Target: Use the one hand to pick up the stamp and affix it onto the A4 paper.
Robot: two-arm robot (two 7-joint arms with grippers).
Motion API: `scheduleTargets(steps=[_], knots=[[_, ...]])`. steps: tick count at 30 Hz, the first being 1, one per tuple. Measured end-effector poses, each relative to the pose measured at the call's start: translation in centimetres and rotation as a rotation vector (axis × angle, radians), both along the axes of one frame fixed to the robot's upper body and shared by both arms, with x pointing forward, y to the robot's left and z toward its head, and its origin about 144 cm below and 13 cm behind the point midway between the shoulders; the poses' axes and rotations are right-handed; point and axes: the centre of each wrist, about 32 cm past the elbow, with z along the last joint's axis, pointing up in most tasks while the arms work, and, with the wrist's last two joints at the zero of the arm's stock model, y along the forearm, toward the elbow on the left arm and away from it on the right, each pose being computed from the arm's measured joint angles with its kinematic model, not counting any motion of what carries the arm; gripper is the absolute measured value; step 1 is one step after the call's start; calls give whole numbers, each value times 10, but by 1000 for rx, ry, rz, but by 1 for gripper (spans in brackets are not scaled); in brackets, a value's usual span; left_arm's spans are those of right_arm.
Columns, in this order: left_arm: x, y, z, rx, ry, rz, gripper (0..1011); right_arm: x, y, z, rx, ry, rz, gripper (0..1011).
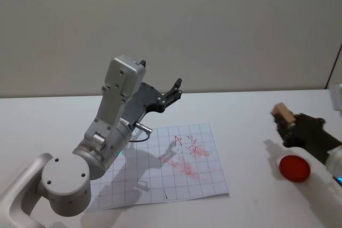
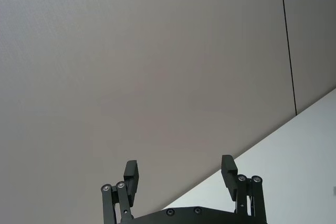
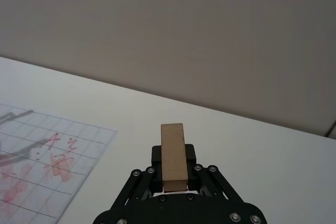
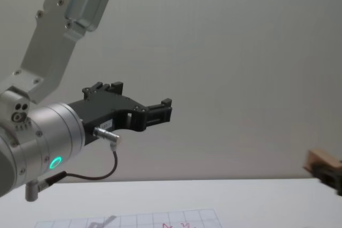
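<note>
The stamp [image 1: 282, 115] is a tan wooden block, held upright between the fingers of my right gripper [image 1: 287, 124], which hovers above the table to the right of the A4 paper [image 1: 160, 180]. In the right wrist view the stamp [image 3: 174, 155] stands clamped in the black jaws, with the paper [image 3: 37, 171] off to one side. The chest view has the stamp [image 4: 322, 163] at the right edge. The white gridded sheet bears red ink marks near its middle. My left gripper [image 1: 174, 90] is raised over the paper's far-left part, open [image 2: 180, 177] and holding nothing.
A round red ink pad [image 1: 294, 167] lies on the white table [image 1: 246, 110] just below the right gripper. The left arm's big grey body [image 1: 107, 132] overhangs the paper's left half. A plain wall stands behind the table.
</note>
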Motion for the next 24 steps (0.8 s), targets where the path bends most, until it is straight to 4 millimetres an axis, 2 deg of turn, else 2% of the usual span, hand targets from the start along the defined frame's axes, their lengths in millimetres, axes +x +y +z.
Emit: scheduleTargets(steps=[11, 24], knots=[[0, 0, 0, 0, 0, 0, 1001, -18, -26, -1, -37, 90, -70, 220], [0, 0, 0, 0, 0, 0, 1001, -29, -33, -5, -57, 191, -30, 220]])
